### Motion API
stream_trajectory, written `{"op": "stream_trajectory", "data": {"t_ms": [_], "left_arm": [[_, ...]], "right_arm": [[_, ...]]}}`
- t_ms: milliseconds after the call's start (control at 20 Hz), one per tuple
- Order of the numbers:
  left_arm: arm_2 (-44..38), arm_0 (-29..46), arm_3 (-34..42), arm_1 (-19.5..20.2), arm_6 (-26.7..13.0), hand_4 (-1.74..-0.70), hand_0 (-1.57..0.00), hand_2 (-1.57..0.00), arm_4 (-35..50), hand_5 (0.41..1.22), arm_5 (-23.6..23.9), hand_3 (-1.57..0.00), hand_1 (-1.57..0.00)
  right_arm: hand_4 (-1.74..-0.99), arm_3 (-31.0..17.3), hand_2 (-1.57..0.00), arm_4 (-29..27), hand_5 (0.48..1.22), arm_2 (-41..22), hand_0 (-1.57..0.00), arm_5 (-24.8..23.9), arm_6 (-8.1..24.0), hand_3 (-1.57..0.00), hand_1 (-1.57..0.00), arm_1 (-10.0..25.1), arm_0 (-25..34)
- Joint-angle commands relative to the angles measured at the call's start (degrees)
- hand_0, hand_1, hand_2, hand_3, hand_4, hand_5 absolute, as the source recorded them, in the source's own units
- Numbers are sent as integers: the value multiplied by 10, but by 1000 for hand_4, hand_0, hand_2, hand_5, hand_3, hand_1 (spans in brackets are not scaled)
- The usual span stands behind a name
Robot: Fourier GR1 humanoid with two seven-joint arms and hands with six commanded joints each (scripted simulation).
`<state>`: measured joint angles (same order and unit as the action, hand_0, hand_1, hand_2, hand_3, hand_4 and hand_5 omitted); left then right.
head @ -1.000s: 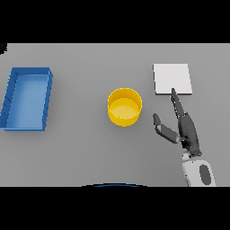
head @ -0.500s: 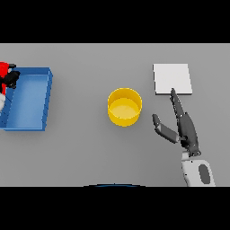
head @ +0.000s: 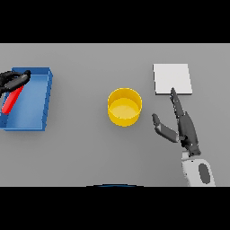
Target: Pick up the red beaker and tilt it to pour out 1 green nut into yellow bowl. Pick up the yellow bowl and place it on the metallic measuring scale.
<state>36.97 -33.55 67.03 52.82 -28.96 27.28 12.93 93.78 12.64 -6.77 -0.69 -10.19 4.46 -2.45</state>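
Your left hand has its fingers wrapped round the red beaker, over the blue rectangular tray. Let it go into the tray. Right hand idles, fingers straight, near the white square scale.

The table shows a flat, matt grey surface with no grain or sheen. At its centre the yellow bowl looks like smooth plastic, evenly coloured. Right of the bowl, the measuring scale is a pale, dull-silver plate, smooth. Left of the bowl, the blue tray looks like smooth matt plastic, and the red beaker over it looks smooth too.
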Motion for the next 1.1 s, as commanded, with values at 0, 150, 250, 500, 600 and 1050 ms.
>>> {"op": "stream_trajectory", "data": {"t_ms": [0,150,250,500,600,1050], "left_arm": [[6,-3,-2,2,-1,-762,-410,-343,-9,651,-4,-289,-361],[16,-15,-34,-18,3,-729,-209,-175,-30,647,7,-147,-184],[15,-24,-44,-26,7,-715,-134,-112,-41,647,22,-94,-118],[2,-12,-36,-24,56,-711,-43,-36,-43,674,51,-30,-38],[-1,-15,-31,-25,52,-713,-27,-23,-40,685,58,-19,-24],[0,-13,-27,-34,63,-715,-3,-2,-35,669,58,-2,-2]], "right_arm": [[-1145,1,1,-1,685,-3,1,2,-7,1,1,-3,-4],[-1160,7,1,1,688,1,1,1,10,1,1,4,5],[-1173,10,1,1,688,0,1,2,11,1,1,5,1],[-1146,18,1,44,691,-20,1,2,25,1,1,22,-1],[-1137,18,1,56,717,-37,1,29,14,1,1,42,12],[-1232,-41,1,281,702,-183,1,135,6,1,1,187,200]]}}
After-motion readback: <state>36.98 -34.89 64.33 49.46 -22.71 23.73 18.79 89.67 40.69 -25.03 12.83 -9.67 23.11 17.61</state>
